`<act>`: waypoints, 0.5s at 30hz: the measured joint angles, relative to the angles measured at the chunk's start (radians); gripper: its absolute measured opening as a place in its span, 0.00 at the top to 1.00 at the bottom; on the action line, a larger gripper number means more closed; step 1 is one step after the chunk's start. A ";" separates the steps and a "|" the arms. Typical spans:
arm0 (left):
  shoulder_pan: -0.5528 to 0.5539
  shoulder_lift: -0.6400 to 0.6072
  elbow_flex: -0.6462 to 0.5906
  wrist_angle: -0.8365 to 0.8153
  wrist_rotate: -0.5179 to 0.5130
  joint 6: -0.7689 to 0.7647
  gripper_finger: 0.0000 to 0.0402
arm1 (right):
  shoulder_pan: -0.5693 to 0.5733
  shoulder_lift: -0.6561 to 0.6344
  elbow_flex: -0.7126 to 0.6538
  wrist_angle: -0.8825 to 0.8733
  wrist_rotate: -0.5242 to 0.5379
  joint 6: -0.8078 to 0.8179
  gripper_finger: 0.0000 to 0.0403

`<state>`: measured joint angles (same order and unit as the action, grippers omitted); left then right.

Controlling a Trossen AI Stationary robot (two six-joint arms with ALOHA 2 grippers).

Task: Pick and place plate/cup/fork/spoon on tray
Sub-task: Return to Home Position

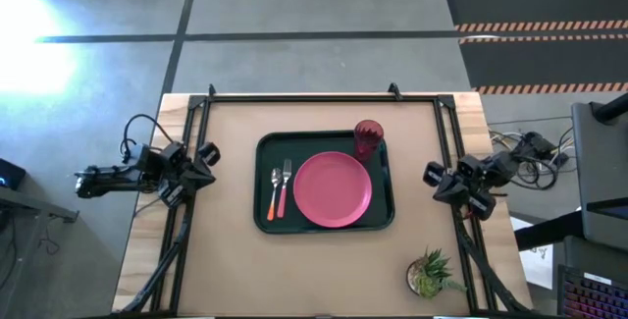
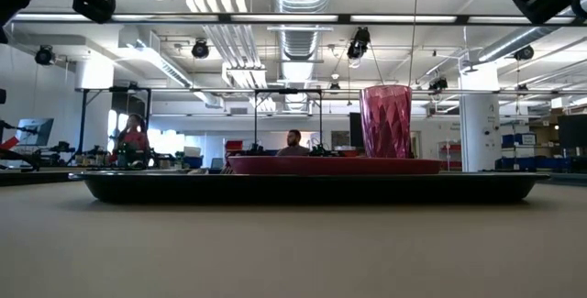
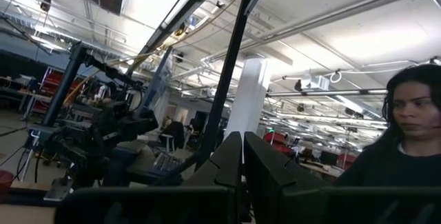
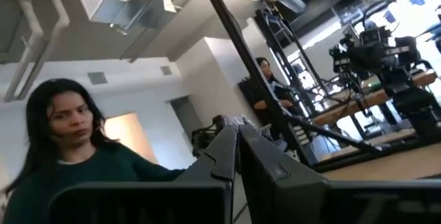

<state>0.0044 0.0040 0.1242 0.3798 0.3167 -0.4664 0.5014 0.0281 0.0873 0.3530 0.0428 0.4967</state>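
Tableware here counts out as one plate point(image 1: 333, 189), one cup point(image 1: 368, 138), one fork point(image 1: 285, 187) and one spoon point(image 1: 272, 193), all inside one tray point(image 1: 294, 147) at the middle of the table point(image 1: 226, 260). The plate lies flat on the tray's right half, close to its near and right rims. The cup stands upright in the tray's far right corner, just beside the plate. Fork and spoon lie side by side on the tray's left part, metal ends toward the table's far edge. The spoon is nearer the tray's left rim, and the fork lies between it and the plate. One potted plant point(image 1: 429, 274) stands near the table's near right corner, well apart from the tray.

Two grippers are in view. The left gripper point(image 1: 211, 155) sits at the table's left edge and the right gripper point(image 1: 430, 174) at its right edge. Both point inward, well apart from the tray and above the tabletop. Each has its fingers pressed together, with nothing between them and touching nothing. Several people show beyond the table.
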 joint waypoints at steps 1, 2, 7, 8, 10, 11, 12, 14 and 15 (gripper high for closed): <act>0.000 0.000 0.000 0.000 0.000 0.000 1.00 | 0.000 -0.015 -0.010 0.014 0.000 -0.008 0.98; 0.000 0.000 0.000 0.000 -0.001 0.000 1.00 | 0.000 -0.028 -0.024 0.028 -0.001 -0.020 0.98; 0.000 0.001 0.001 0.004 -0.017 -0.002 1.00 | 0.001 -0.025 -0.075 0.147 -0.024 -0.128 0.98; 0.000 0.000 0.001 0.005 -0.018 -0.002 1.00 | 0.001 -0.027 -0.075 0.153 -0.020 -0.149 0.98; 0.000 0.001 0.001 0.005 -0.019 -0.002 1.00 | 0.000 -0.027 -0.075 0.155 -0.017 -0.184 0.98; 0.000 0.001 0.001 0.004 -0.019 -0.002 1.00 | 0.000 -0.027 -0.075 0.157 -0.017 -0.205 0.98; 0.000 0.001 0.001 0.004 -0.019 -0.001 1.00 | 0.000 -0.028 -0.075 0.162 -0.017 -0.217 0.98; 0.000 0.001 0.000 0.004 -0.019 -0.001 1.00 | 0.000 -0.028 -0.075 0.159 -0.018 -0.225 0.98; 0.000 0.001 0.000 0.002 -0.019 -0.001 1.00 | 0.000 -0.028 -0.075 0.157 -0.018 -0.215 0.98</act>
<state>0.0043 0.0051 0.1246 0.3813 0.2977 -0.4675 0.5018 0.0004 0.0120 0.5102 0.0249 0.2815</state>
